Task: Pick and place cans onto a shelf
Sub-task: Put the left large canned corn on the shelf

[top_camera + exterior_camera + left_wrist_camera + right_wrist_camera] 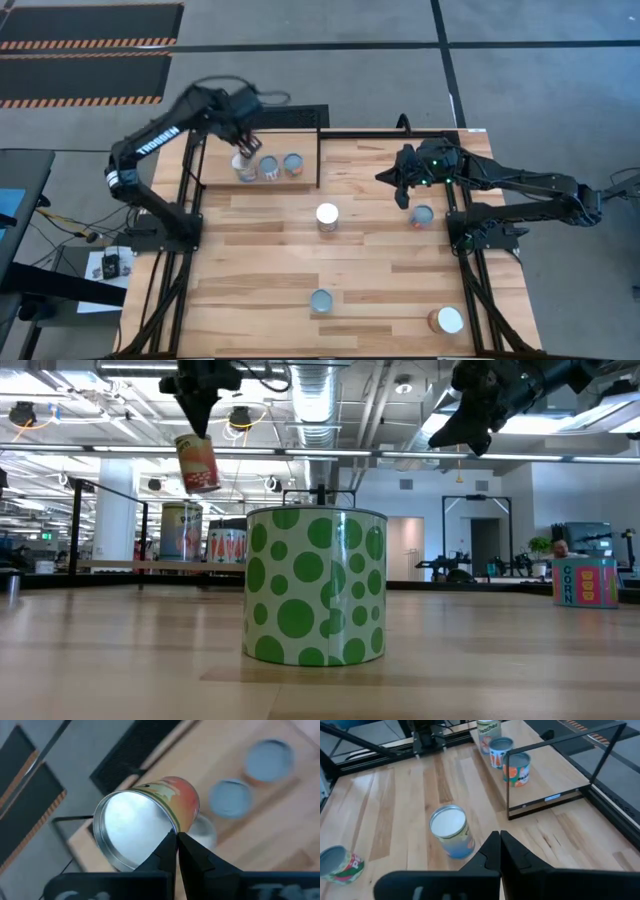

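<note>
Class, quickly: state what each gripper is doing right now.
Left gripper: closed on a can, above the shelf.
Right gripper: closed, empty.

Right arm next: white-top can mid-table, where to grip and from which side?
The white-top can stands upright, apart from the other cans, so I'd come straight down and close the fingers across its round side wall just below the rim. The right gripper hangs shut beside it, so it would need opening first.

Overhead straight down on the shelf (262, 160); table-height level, close behind a green-dotted can (315, 585), shelf beyond; wrist views close above and obliquely toward the shelf, shared by all.
</note>
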Motion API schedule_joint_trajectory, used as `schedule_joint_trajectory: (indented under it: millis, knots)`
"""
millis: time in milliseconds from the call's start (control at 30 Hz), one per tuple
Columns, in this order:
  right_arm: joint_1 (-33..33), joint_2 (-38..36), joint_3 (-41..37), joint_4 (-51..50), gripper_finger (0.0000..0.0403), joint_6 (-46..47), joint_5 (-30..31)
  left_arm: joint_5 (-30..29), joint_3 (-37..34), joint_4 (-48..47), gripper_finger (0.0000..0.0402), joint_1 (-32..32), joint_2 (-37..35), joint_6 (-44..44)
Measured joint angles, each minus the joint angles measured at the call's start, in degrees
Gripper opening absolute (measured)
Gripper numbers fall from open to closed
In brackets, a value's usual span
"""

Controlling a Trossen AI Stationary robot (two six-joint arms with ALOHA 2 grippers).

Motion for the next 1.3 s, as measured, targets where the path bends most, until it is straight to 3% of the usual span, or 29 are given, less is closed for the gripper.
schedule_joint_trajectory:
  millis: [267, 633, 767, 1300]
  knots:
    - [0.0, 0.0, 0.0, 0.0, 0.0012, 1.7, 0.1, 2.8, -1.1, 0.0, 0.0, 11.9, -0.1, 2.6]
    - [0.0, 0.0, 0.0, 0.0, 0.0012, 1.6, 0.3, 8.2, -24.6, 2.1, 0.0, 13.8, -12.2, -3.6]
    - [0.0, 0.0, 0.0, 0.0, 0.0012, 1.0, 0.4, 10.4, -29.6, 3.9, 0.0, 13.8, -14.5, -5.5]
    - [0.0, 0.0, 0.0, 0.0, 0.0012, 0.9, 0.3, 10.3, -30.5, 8.5, 0.0, 13.2, -7.1, -2.9]
